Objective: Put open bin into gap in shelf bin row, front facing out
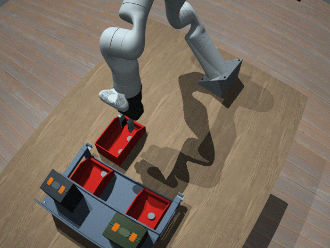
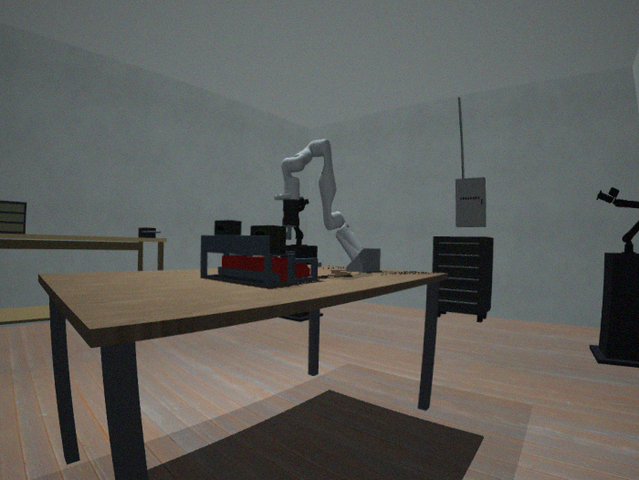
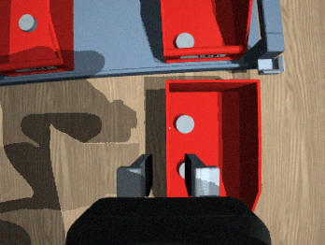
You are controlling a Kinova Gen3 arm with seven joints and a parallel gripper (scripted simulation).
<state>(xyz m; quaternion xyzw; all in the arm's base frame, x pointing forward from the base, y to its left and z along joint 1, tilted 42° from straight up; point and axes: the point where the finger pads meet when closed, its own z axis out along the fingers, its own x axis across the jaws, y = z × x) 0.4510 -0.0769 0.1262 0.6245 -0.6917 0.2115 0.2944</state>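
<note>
The red open bin [image 1: 111, 142] [image 3: 233, 146] stands on the table [image 1: 240, 160] just in front of the grey shelf [image 1: 119, 194] [image 3: 105, 16] [image 2: 235, 240], facing the end bin rather than the gap. Two grey disc parts [image 1: 128, 138] [image 3: 184, 123] lie in it. My gripper [image 1: 126, 123] [image 3: 168, 168] is open. In the wrist view its fingers stand either side of one side wall of the bin, at the end nearer the arm. Two more red bins [image 1: 90, 176] [image 1: 148, 205] [image 3: 204, 4] [image 3: 27, 16] sit on the shelf with the bare gap between them.
A black box [image 1: 57, 186] and a green box [image 1: 124, 232] with orange clasps sit on the shelf's upper level. The arm's base [image 1: 221, 77] is bolted to the table behind the bin. Shelf corner posts [image 1: 87, 147] [image 3: 271, 62] stand close to the bin.
</note>
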